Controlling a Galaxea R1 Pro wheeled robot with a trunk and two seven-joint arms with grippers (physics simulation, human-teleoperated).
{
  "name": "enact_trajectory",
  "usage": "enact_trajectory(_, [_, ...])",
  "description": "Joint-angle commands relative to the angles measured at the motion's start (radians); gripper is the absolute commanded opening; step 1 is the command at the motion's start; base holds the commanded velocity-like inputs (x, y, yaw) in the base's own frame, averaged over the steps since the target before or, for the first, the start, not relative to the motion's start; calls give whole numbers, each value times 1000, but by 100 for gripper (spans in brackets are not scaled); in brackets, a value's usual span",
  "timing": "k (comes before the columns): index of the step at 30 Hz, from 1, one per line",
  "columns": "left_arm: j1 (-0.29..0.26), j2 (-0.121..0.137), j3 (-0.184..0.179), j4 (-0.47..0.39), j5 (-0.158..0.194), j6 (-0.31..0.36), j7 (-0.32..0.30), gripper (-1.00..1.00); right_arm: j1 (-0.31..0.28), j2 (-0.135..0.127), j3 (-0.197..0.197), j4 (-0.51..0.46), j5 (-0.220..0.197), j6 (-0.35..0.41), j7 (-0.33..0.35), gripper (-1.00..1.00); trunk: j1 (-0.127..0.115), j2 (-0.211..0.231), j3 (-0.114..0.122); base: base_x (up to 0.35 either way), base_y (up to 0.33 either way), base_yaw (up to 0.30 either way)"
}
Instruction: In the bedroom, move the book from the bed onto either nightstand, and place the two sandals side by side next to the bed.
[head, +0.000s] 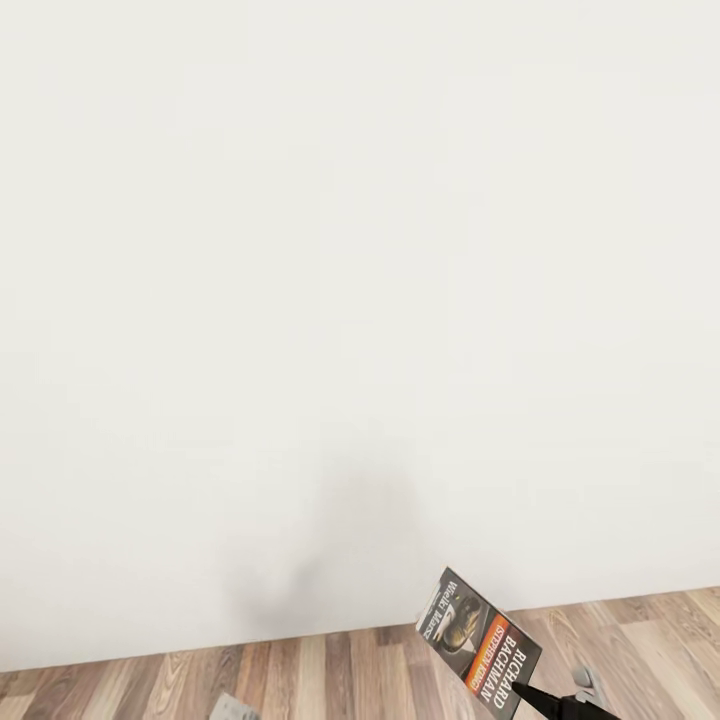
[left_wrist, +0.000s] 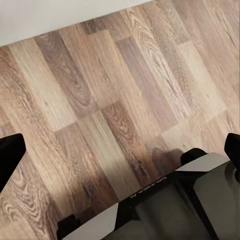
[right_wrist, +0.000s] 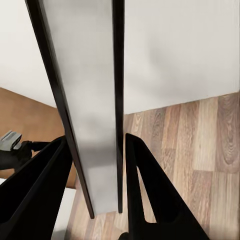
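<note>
The book (head: 480, 640), a thin paperback with a dark cover, an orange band and "Richard Bachman" in white, is held up in the air at the lower right of the head view, in front of the white wall. My right gripper (head: 525, 692) is shut on its lower edge. In the right wrist view the book (right_wrist: 85, 75) runs edge-on between the two black fingers (right_wrist: 150, 190) of the right gripper (right_wrist: 97, 145). My left gripper (left_wrist: 120, 150) is open over the plank floor, with nothing between its fingertips (left_wrist: 10, 155). The bed, nightstand and sandals are out of view.
A plain white wall (head: 300, 250) stands close ahead. A strip of light wood-plank floor (head: 330, 680) runs along its foot. My own grey base (left_wrist: 190, 200) sits below the left gripper. A brown surface (right_wrist: 25, 115) shows beside the book.
</note>
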Motion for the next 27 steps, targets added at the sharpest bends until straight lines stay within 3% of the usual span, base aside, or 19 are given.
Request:
enact_trajectory(1, [-1,0,-9,1,9,-4,-3,100,-1,-1,3,0,-8,-4,2,-100,1,-2,-2,328,0,0])
enact_trajectory(18, [-1,0,-9,1,9,-4,-3,100,-1,0,3,0,-8,-4,2,-100,1,-2,-3,323,0,-9])
enact_trajectory(27, [-1,0,-9,1,9,-4,-4,100,-1,-1,3,0,-8,-4,2,-100,1,-2,-3,54,0,-235])
